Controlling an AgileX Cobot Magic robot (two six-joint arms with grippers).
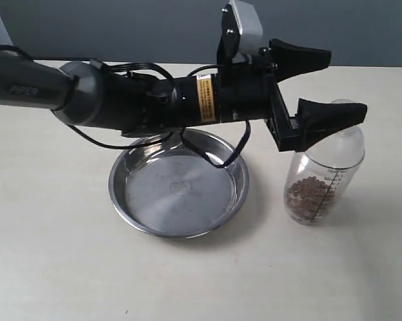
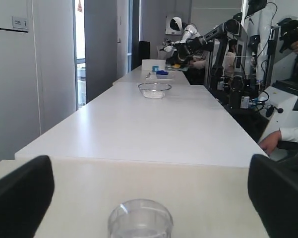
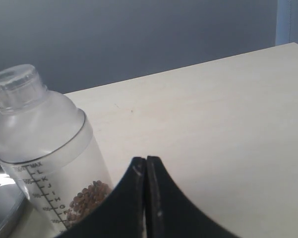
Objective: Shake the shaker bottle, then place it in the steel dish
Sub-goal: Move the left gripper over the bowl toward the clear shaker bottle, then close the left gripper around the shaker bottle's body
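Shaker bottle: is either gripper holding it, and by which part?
Nothing is held. The left gripper is open, clear of the bottle; the right gripper is shut, empty.

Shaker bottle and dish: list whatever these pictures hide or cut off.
1. Exterior view: the lower finger of the left gripper covers most of the cap of the bottle. The arm hides part of the far rim of the dish.
2. Left wrist view: only the bottle's cap shows. The picture's edge cuts off its body.
3. Right wrist view: the shut right gripper and the picture's edge hide the bottle's base. Only a sliver of the dish shows.
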